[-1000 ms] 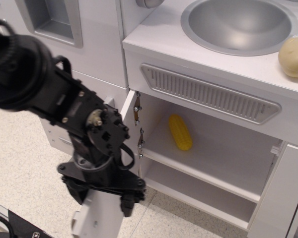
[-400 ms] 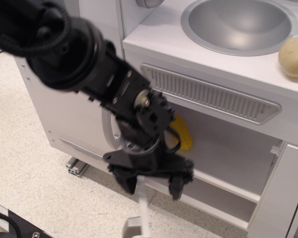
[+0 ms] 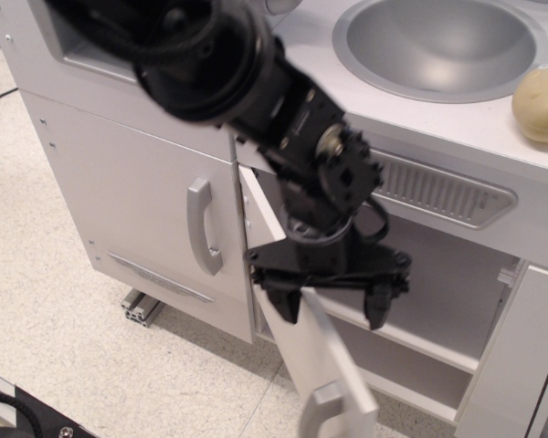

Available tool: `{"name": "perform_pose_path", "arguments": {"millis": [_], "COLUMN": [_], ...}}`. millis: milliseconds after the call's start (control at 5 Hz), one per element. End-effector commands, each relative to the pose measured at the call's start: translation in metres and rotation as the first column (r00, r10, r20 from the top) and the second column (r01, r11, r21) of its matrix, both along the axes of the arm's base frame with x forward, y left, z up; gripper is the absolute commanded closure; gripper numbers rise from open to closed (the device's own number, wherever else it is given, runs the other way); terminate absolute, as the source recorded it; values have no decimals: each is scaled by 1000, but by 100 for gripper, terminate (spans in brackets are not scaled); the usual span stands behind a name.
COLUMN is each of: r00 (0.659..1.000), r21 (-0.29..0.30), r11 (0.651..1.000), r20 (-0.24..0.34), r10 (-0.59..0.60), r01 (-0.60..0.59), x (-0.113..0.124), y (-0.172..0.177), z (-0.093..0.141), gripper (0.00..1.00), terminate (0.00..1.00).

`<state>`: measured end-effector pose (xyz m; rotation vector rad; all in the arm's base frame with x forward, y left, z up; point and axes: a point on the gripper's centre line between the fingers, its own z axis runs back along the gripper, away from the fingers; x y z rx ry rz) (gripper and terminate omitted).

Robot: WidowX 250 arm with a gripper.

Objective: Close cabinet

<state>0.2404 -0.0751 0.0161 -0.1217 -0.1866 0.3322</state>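
The cabinet (image 3: 438,274) is the white compartment under the sink, with an inner shelf (image 3: 420,339). Its wide white door (image 3: 333,365) hangs from the left side and stands partly open, swung out toward the lower right. Its grey bar handle (image 3: 315,412) shows near the bottom edge. My black gripper (image 3: 331,308) is open. It sits over the door's top edge, with one finger (image 3: 283,306) on the outer side and the other on the cabinet side. The arm hides the hinges and the left part of the compartment.
A taller white door with a curved grey handle (image 3: 201,226) is to the left. A narrow white door (image 3: 516,365) stands at the right edge. Above are a grey vent grille (image 3: 443,192), a metal sink (image 3: 443,46) and a beige ball (image 3: 541,102).
My arm has swept right and up across the cabinet front. The door has swung from wide open at the left toward the compartment. The yellow corn on the shelf is now hidden behind the gripper.
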Motion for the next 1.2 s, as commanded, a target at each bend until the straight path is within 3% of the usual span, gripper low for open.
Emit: {"name": "perform_pose_path", "arguments": {"millis": [0,200,400,600,1000], "r00": [995,992,987,978,985], "r21": [36,67,128,182,189], "r11": [995,990,979,961,967], "r20": [40,17,-49,-53,-30], "r10": [-91,-123,-153,-200,-169], "r01": [89,121,159,206,171], "x": [-8,-40,-62,-74,-52], "y": [11,56,93,109,100], "z": [31,47,35,9,-32], "gripper": [0,0,0,0,0], "terminate": [0,0,0,0,0]}}
